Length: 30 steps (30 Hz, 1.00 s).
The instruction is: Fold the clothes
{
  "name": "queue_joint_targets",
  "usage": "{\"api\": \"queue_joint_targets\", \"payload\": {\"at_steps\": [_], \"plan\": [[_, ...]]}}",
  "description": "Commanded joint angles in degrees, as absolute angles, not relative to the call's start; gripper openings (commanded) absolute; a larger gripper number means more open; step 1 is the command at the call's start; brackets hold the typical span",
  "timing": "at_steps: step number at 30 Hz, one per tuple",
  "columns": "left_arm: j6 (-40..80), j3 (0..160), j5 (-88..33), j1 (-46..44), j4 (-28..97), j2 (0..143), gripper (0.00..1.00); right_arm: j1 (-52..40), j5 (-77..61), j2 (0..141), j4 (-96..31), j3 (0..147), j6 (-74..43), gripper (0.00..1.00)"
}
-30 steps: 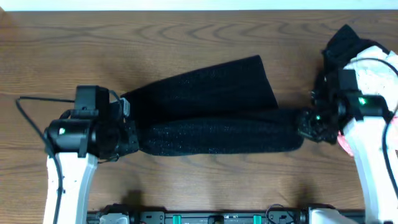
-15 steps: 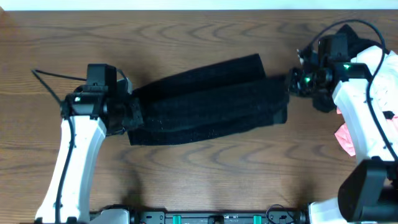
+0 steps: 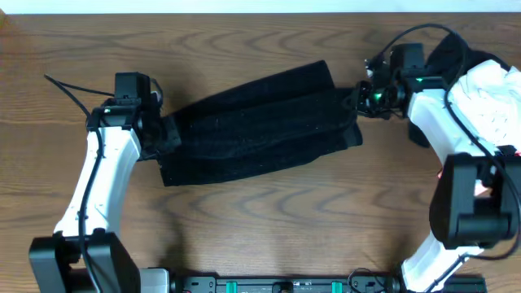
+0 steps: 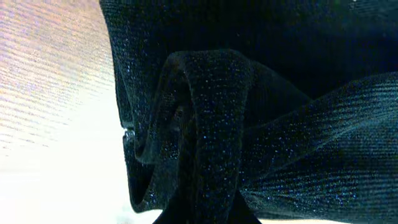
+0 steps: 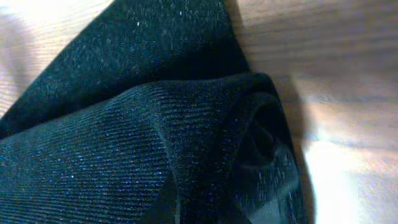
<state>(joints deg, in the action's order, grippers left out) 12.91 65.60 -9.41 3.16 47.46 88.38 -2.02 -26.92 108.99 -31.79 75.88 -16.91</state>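
Observation:
A black ribbed garment (image 3: 260, 126) lies folded lengthwise across the middle of the wooden table (image 3: 260, 220). My left gripper (image 3: 163, 137) is shut on its left end; the bunched black cloth (image 4: 211, 124) fills the left wrist view. My right gripper (image 3: 355, 99) is shut on its right end, where folded layers of the cloth (image 5: 155, 143) show in the right wrist view. The front layer lies over the back layer, with its front edge a little lower at the left.
A pile of other clothes, white (image 3: 488, 89), black (image 3: 452, 50) and pink (image 3: 444, 172), lies at the table's right edge behind the right arm. A cable (image 3: 69, 89) trails from the left arm.
Both grippers have carried the front edge of the garment away from me, over the back part. The garment is now folded narrower and sits farther back on the table.

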Motion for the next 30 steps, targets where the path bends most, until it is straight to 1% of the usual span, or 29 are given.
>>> {"api": "queue_joint_targets", "payload": {"at_steps": [1, 4, 9, 16, 17, 20, 22, 23, 24, 25, 26, 27, 28, 29, 30], "plan": [[13.4, 66.9, -4.8, 5.1, 47.2, 88.9, 0.07, -2.0, -27.6, 109.9, -29.2, 77.2, -18.4, 0.03], [13.4, 66.9, -4.8, 5.8, 46.2, 88.9, 0.08, -2.0, -29.5, 110.1, -24.8, 77.3, -19.9, 0.04], [13.4, 66.9, -4.8, 6.2, 43.2, 89.0, 0.08, -2.2, -30.2, 110.1, -17.1, 77.3, -26.4, 0.04], [14.1, 66.9, -3.2, 6.2, 39.6, 89.9, 0.08, -4.7, -28.8, 110.4, -10.1, 77.2, -26.8, 0.05], [14.1, 66.9, -2.4, 6.2, 39.8, 89.9, 0.08, -5.2, -27.8, 110.4, -9.9, 77.2, -26.8, 0.07], [14.8, 66.8, 1.8, 6.2, 41.6, 90.0, 0.08, -6.7, -23.6, 110.5, -10.0, 77.2, -26.5, 0.08], [16.7, 66.6, 5.5, 6.2, 43.0, 90.0, 0.09, -7.4, -21.8, 110.8, -10.0, 77.2, -25.3, 0.12], [16.9, 66.4, 6.7, 6.2, 43.2, 90.0, 0.11, -7.7, -21.0, 111.0, -10.0, 77.1, -24.8, 0.15], [16.9, 66.0, 7.2, 6.2, 43.3, 90.0, 0.25, -8.0, -20.6, 111.4, -10.1, 77.1, -23.9, 0.21], [17.1, 65.7, 7.2, 6.2, 43.4, 90.0, 0.47, -8.3, -20.6, 111.7, -10.1, 77.1, -23.0, 0.34], [17.8, 65.6, 7.4, 6.2, 43.8, 90.0, 0.54, -8.3, -20.5, 112.0, -10.4, 77.1, -22.2, 0.46], [19.1, 65.6, 8.2, 6.2, 44.5, 90.0, 0.58, -8.3, -20.6, 112.3, -10.7, 77.1, -21.7, 0.59], [20.3, 65.6, 8.9, 6.2, 45.1, 90.0, 0.67, -8.2, -20.5, 112.4, -11.2, 77.1, -21.5, 0.66], [21.1, 65.6, 9.4, 6.2, 45.8, 90.0, 0.83, -7.9, -19.8, 112.5, -12.1, 77.1, -21.3, 0.71], [21.9, 65.6, 10.1, 6.2, 46.6, 90.0, 0.91, -7.6, -19.3, 112.5, -13.0, 77.1, -20.8, 0.75]]}}
